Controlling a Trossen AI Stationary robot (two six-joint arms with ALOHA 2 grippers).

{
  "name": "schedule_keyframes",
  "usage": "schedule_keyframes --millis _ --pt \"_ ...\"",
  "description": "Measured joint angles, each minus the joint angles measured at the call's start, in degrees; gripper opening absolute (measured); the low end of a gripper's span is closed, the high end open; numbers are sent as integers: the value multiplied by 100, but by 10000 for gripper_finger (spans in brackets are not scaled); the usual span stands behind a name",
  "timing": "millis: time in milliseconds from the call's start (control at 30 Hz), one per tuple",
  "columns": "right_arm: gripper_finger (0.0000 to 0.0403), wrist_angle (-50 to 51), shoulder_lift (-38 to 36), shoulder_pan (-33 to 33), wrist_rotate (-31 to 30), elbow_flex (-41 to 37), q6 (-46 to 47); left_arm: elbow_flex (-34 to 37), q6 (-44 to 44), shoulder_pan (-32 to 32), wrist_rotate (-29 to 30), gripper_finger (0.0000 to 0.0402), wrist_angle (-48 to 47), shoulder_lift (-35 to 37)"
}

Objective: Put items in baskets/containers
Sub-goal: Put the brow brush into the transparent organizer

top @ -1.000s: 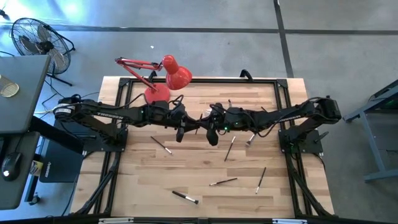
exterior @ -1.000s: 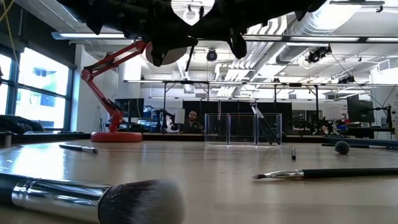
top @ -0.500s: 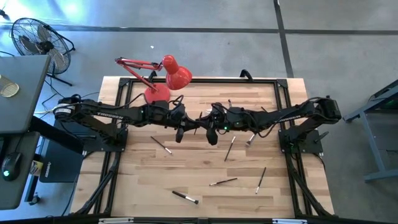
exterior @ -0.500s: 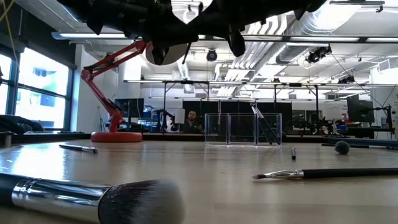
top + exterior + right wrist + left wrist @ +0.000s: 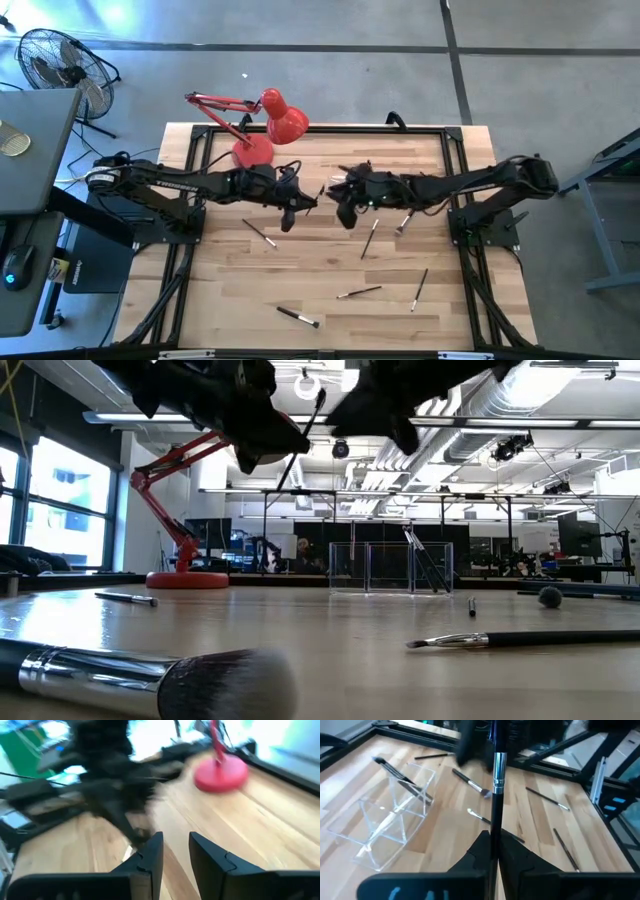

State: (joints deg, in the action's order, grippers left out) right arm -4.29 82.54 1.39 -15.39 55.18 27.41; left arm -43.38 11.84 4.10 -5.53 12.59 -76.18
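Above the middle of the wooden surface point(image 5: 300, 270), the left claw point(image 5: 492, 847) pinches a thin dark-handled brush with a silver ferrule point(image 5: 496, 790) — its long axis runs crosswise to the claw. The clear plastic holder point(image 5: 390, 820) lies just beside, nearer the right arm. The right claw point(image 5: 172, 850) stands spread, empty.

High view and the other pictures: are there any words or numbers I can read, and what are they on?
No text here can be read.
Left arm: pale lettering along it, too small to read.
Left gripper, shut on a brush: a pale blue mark on its body, too blurred to read.
No writing shows on the red lamp or the clear holder.
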Motion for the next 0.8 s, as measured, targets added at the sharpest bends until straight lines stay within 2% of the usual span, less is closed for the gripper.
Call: schedule_keyframes --millis 133,233,333,400,533,633,800 --pt "86 1460 -519 54 -131 0 658 2 -2 -2 -6 9 -81 0" --pt "79 2539 -924 245 -276 -3 817 2 0 0 14 9 -83 0" --pt "66 3269 -1334 687 -1255 -199 749 2 -2 2 195 9 17 0" --pt "52 3420 -1688 972 -1748 -541 752 2 -2 2 444 9 292 -76" --pt "10 2931 -2662 1303 -1776 -1498 969 13 -2 3 348 9 1469 -580" --pt "7 2129 -3463 1433 -1572 -2327 970 -11 -1 -5 366 9 2656 -1129" --pt "8 714 -4614 1438 -1191 -3514 842 -76 40 7 1361 9 4133 -1955"
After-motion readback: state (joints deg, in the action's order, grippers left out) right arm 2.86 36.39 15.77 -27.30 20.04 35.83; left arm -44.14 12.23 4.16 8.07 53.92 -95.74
